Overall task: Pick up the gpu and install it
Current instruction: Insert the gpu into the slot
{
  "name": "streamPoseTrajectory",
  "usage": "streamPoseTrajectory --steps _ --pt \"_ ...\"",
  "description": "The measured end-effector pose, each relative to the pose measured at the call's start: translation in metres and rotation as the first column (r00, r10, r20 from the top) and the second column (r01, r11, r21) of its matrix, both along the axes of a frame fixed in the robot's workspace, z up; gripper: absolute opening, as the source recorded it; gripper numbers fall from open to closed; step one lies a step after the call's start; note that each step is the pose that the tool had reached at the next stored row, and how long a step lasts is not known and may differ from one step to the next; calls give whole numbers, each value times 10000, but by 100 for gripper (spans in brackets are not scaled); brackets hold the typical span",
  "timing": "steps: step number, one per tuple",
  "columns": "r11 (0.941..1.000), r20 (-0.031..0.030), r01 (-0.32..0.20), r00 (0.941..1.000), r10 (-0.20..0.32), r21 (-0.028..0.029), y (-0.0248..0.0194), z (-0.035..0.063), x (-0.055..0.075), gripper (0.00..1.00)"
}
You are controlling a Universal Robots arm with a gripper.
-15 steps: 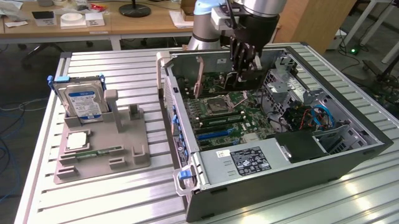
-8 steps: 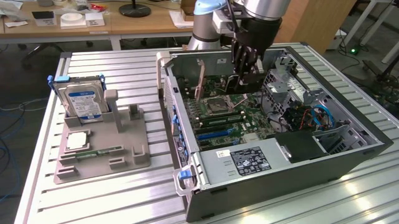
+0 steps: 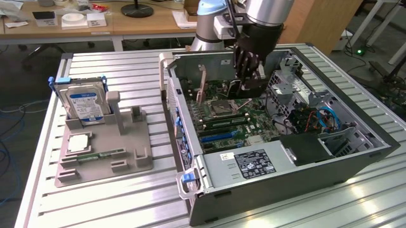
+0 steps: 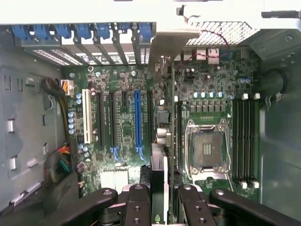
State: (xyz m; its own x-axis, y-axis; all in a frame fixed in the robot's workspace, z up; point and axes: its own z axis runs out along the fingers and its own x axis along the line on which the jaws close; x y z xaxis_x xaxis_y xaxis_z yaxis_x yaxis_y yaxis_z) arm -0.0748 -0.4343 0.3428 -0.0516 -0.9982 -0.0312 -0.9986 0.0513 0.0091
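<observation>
My gripper (image 3: 248, 83) reaches down into the open computer case (image 3: 355, 156), over the motherboard (image 3: 238, 121). It is shut on the gpu (image 3: 252, 87), a thin dark card held upright. In the wrist view the gpu (image 4: 160, 162) shows edge-on as a narrow strip between my fingers (image 4: 136, 202). It runs toward its metal bracket (image 4: 171, 40) at the case's slot wall. The card hangs over the board between the blue expansion slot (image 4: 137, 120) and the processor socket (image 4: 207, 148). I cannot tell whether its lower edge touches a slot.
A grey fixture (image 3: 120, 164) at the exterior view's left holds a silver hard drive (image 3: 85, 102), a processor chip (image 3: 77, 142) and a green memory stick (image 3: 101, 154). Inside the case are the power supply (image 3: 254, 164), drive cages (image 3: 298, 90) and cables (image 3: 326, 118).
</observation>
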Motion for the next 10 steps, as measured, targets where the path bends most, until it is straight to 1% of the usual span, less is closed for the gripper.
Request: streamPoseTrajectory --steps 7,10 --pt "10000 -1 -1 10000 1 -1 -1 -67 -15 27" --pt "10000 46 0 10000 0 -1 -1 -97 -19 27"
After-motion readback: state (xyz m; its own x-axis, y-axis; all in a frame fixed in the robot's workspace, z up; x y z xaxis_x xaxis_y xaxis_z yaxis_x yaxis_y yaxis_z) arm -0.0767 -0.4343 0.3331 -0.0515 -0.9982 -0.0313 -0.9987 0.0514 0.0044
